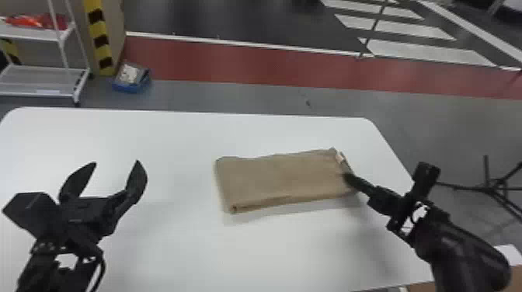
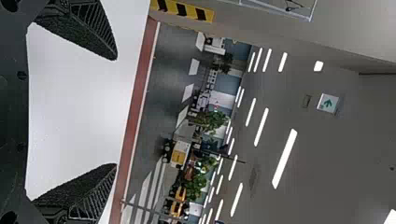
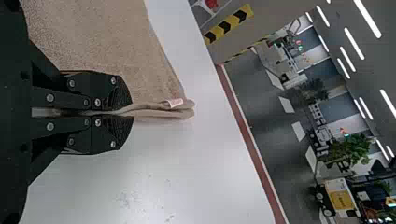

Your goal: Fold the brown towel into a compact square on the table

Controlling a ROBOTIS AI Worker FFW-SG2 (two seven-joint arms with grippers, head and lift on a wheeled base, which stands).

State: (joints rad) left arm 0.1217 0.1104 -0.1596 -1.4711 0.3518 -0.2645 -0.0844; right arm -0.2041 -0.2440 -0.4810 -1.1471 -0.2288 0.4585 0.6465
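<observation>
Brown towel [image 1: 280,179] lying folded on the white desk [image 1: 182,248], and the right gripper [image 1: 348,179] has its jaws clamped on the towel's right edge; left of the towel, the left gripper [image 1: 115,165], jaws spread wide

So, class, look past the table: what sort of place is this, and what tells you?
Probably a large indoor industrial hall or robot test area: a red lane is marked on the floor, yellow-and-black hazard striping runs up a corner, and strip lights line the ceiling.
</observation>
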